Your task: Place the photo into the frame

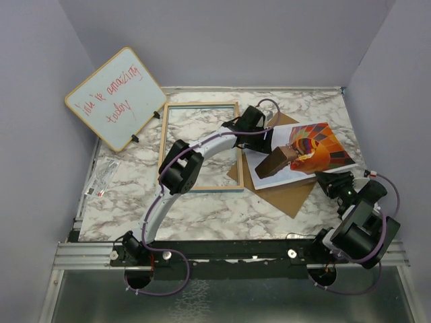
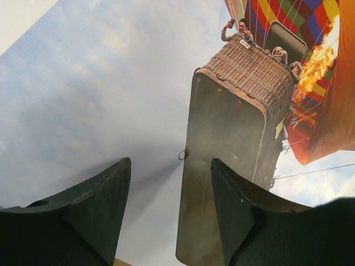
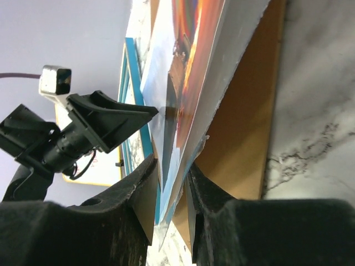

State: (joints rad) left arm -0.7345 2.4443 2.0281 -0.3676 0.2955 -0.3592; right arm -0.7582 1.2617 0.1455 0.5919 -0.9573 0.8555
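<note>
- Top external view: the frame point(image 1: 163, 148) lies flat on the desk point(image 1: 202, 212), pale wood side up. Its opening shows only bare marble, so nothing is seated in it yet.
- The photo point(image 1: 323, 148) sits to the right of the frame and outside it, over a brown backing board point(image 1: 286, 195). We judge the task to be at an early stage: carrying the print across and seating it in the opening both remain.
- Right wrist view: the right gripper point(image 3: 172, 163) is narrowed onto the photo's near edge, one finger on each face, and the print tilts up off the board.
- Left wrist view: the left gripper point(image 2: 170, 162) stands moderately wide and holds nothing, poised over the printed face beside the basket. We cannot tell whether its tips touch the paper.
- We place the photo between the two grippers, the right one at its near edge and the left one above its left part. The frame lies just beyond, to the left.
</note>
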